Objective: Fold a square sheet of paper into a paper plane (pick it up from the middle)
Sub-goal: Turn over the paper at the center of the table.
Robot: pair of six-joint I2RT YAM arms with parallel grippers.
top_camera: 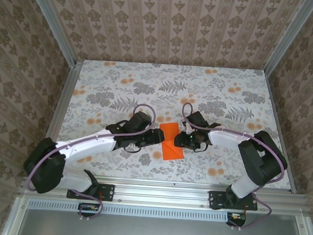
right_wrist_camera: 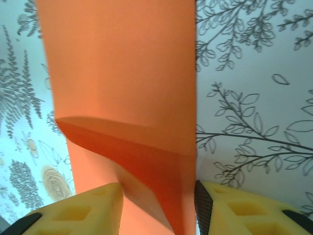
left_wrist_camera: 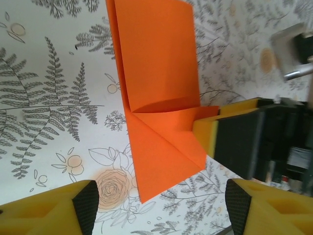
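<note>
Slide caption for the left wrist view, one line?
Half-folded orange paper on floral tabletop; right gripper's yellow finger at its edge, left gripper open below.

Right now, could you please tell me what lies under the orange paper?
The floral-print table shows all around the orange paper, with its fern and flower pattern running up to the sheet's edges. Whatever sits directly beneath the sheet is covered, so I cannot tell.

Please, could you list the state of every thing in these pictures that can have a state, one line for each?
orange paper sheet: partly folded, with a triangular flap at one end, lying on the table, not yet a plane.
left end effector: open, holding nothing.
right end effector: jaws apart, astride the paper; whether it grips is not clear.
</note>
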